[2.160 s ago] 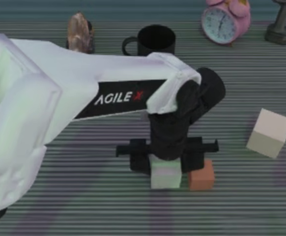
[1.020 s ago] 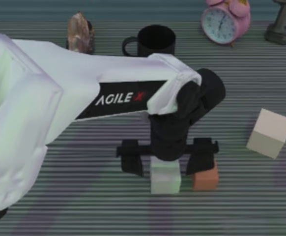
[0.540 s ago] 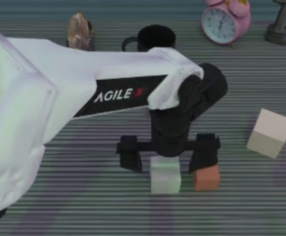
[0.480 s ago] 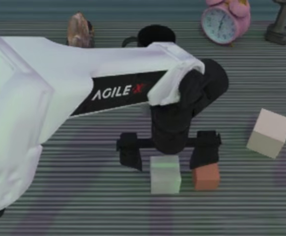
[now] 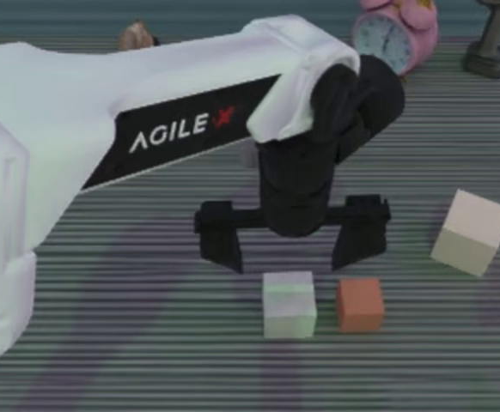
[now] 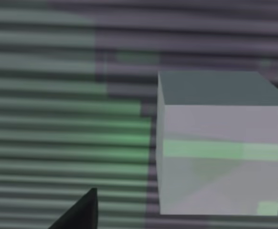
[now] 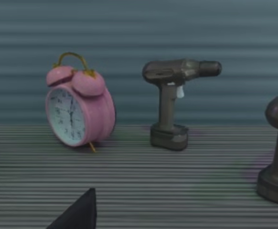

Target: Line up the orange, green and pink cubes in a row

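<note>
- The left gripper [image 5: 291, 245] hangs over the middle of the striped table [image 5: 147, 343]. Its two black fingers [image 5: 220, 236] are spread wide apart, and there is nothing between them.
- The green cube [image 5: 289, 303] sits on the table just below that open claw in the top view. The fingers do not touch it.
- The left wrist view shows the same green cube [image 6: 222, 143] up close, standing flat on the table.
- The orange cube [image 5: 359, 304] is just beside the green cube, on its right. There is a thin gap between them, so they are not touching. Their front edges look about even, like the start of a row.
- The pink cube [image 5: 471, 232] is well apart from those two, out toward the right side of the table. It is turned a bit and is not in line with them.
- A pink alarm clock [image 5: 394, 34] stands at the far edge of the table. The big white arm covers part of it.
- The right wrist view shows the clock [image 7: 79, 112] again, with a drill [image 7: 175, 102] standing near it.
- No cup, box or bowl shows right now, so nothing is seen inside anything.
- The right gripper does not show in the top view. The right wrist view shows only one dark tip, so it cannot be told if that claw is wide or narrow.
</note>
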Robot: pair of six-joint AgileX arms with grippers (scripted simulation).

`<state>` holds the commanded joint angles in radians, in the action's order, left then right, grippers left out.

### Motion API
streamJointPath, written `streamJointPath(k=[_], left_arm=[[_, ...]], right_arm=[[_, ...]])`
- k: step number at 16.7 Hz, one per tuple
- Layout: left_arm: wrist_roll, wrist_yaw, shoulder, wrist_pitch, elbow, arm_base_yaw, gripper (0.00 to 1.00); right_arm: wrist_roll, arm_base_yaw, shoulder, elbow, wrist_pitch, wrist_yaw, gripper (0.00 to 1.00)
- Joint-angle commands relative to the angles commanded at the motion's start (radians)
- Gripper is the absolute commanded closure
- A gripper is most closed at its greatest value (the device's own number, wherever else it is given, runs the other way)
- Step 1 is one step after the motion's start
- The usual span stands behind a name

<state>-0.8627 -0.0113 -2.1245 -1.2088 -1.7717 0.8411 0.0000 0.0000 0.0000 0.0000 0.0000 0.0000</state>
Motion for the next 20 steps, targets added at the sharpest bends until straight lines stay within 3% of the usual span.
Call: streamJointPath(k=[4,8,20], left_arm=[[0.007,-0.001,0.026,0.023,0.03,-0.011,0.0],[0.057,-0.005,0.208,0.134,0.193,-0.1,0.0],[0.466,-0.005,1.292,0.731,1.134,-0.558,0.0]], right_arm=[[-0.016,0.006,0.028,0.027,-0.021,-0.002,0.0],[-0.104,0.03,0.193,0.185,-0.132,-0.004,0.0],[-0.57,0.142,1.315,0.994,-0.752,0.002,0.0]])
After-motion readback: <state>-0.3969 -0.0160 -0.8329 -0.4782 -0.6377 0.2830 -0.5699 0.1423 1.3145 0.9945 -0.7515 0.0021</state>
